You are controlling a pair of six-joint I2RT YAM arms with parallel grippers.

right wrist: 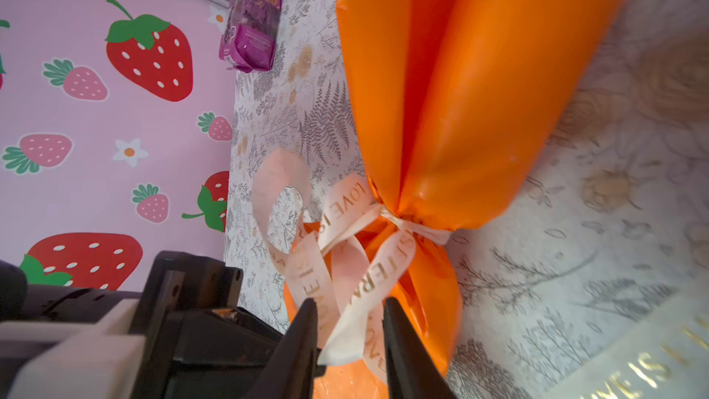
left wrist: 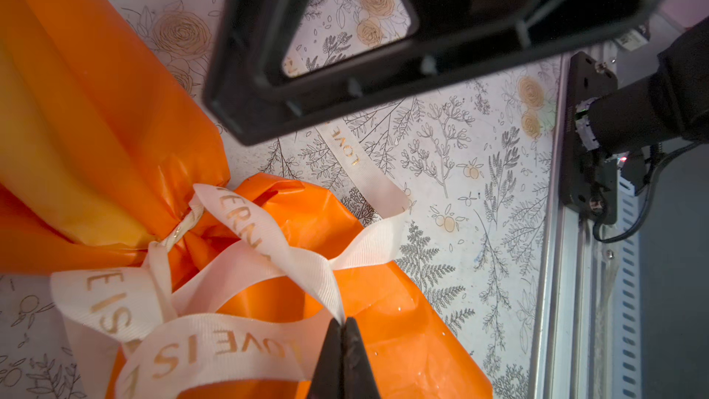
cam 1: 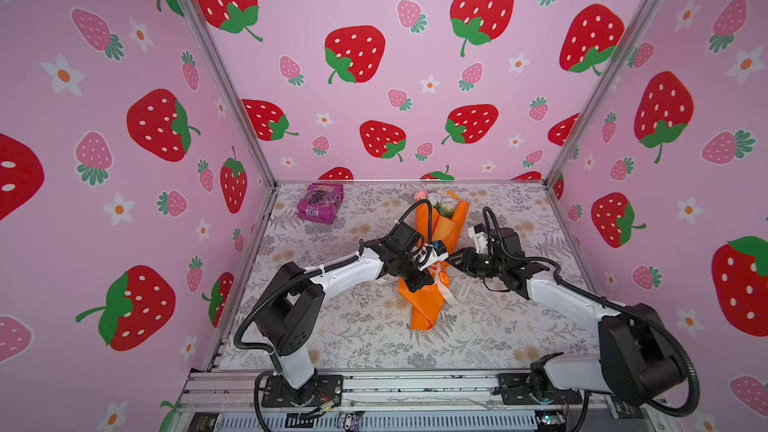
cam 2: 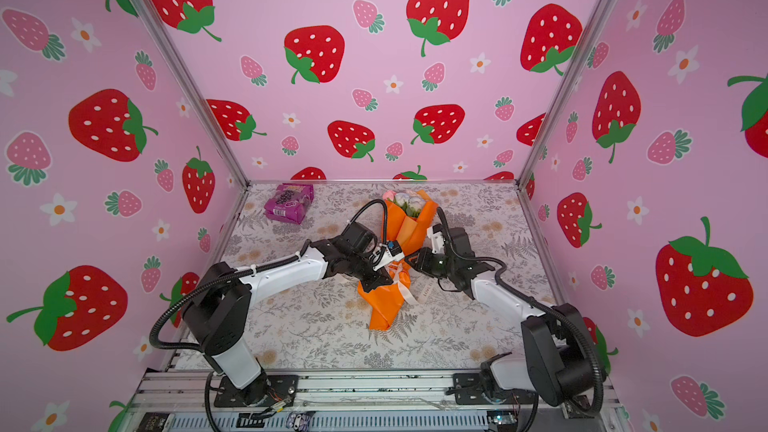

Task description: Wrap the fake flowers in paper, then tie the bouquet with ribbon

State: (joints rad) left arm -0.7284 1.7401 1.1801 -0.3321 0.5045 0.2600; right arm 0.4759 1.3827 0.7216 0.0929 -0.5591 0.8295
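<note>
The floral-print table (cam 1: 365,338) carries the bouquet of fake flowers (cam 1: 428,305) at its middle, between the two arms. It is a long cone of glossy orange paper, with the pink and white heads (cam 1: 440,199) toward the back wall. The paper is cinched at the waist and flares out crumpled below. The left gripper (left wrist: 343,326) is clenched on a strand of the cream, gold-lettered ribbon (left wrist: 230,343) knotted at that waist. The right gripper (right wrist: 349,310) stands parted, still short of the ribbon loops.

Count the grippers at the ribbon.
1. The left gripper is shut on a ribbon strand over the bouquet; the right gripper is still short of the ribbon, jaws apart.
</note>
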